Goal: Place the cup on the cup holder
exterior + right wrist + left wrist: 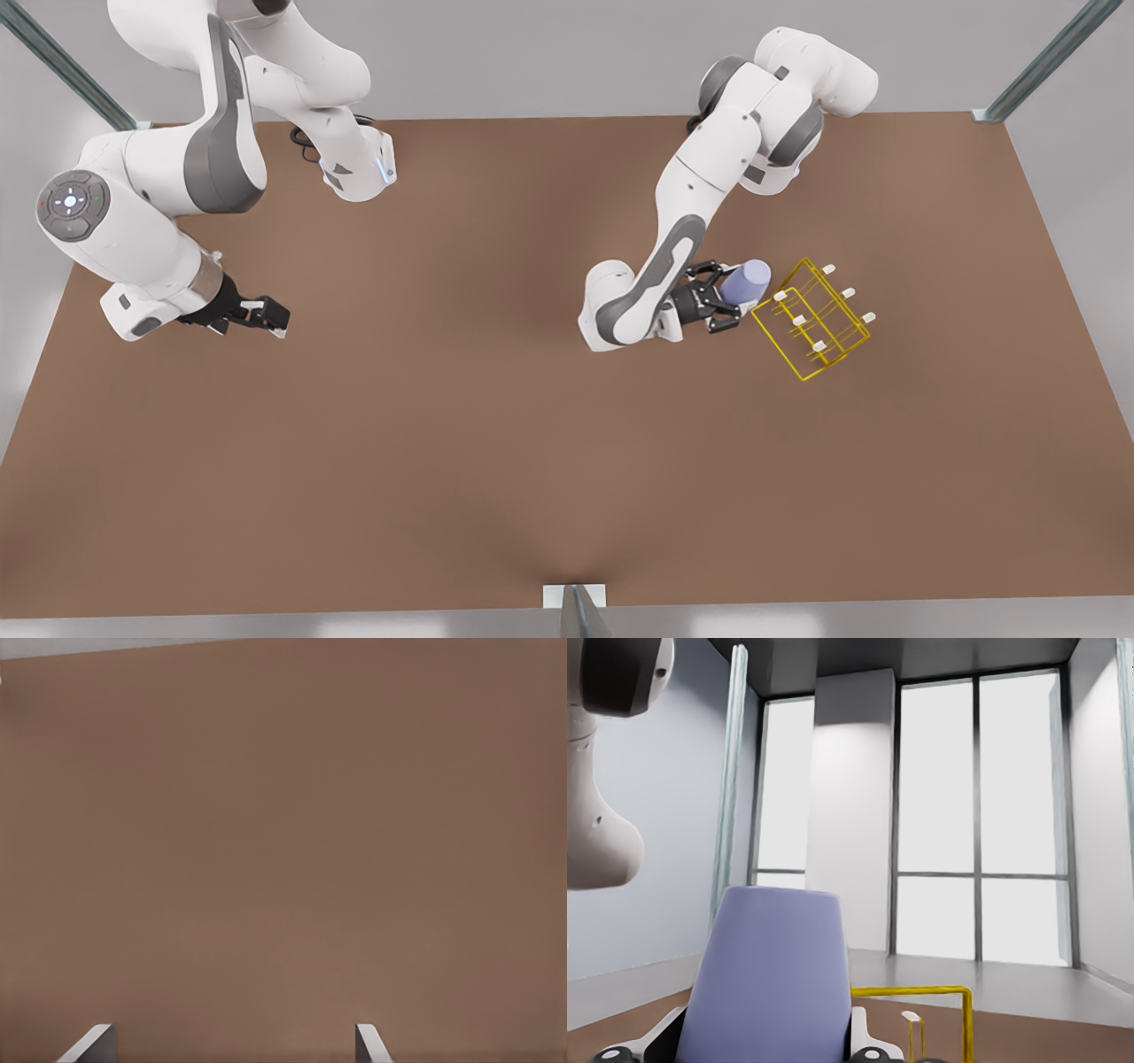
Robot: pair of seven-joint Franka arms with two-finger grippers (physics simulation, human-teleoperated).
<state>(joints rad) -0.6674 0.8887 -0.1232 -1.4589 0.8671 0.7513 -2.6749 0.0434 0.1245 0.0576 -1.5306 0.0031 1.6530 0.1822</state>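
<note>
Pinching the cup [746,282] in my left gripper [719,301] just beside the cup holder [813,319] — light, rigid, likely slick, best held mid-wall — my right gripper [266,316] waits spread.

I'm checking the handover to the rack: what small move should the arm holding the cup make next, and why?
Probably carry it a little farther toward the cup holder. The left gripper grips the cup just short of the white-tipped prongs. The right gripper waits, fingers open.

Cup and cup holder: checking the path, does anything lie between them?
Nothing: in the front view only bare table separates the cup, held in the left claw, from the cup holder.
</note>
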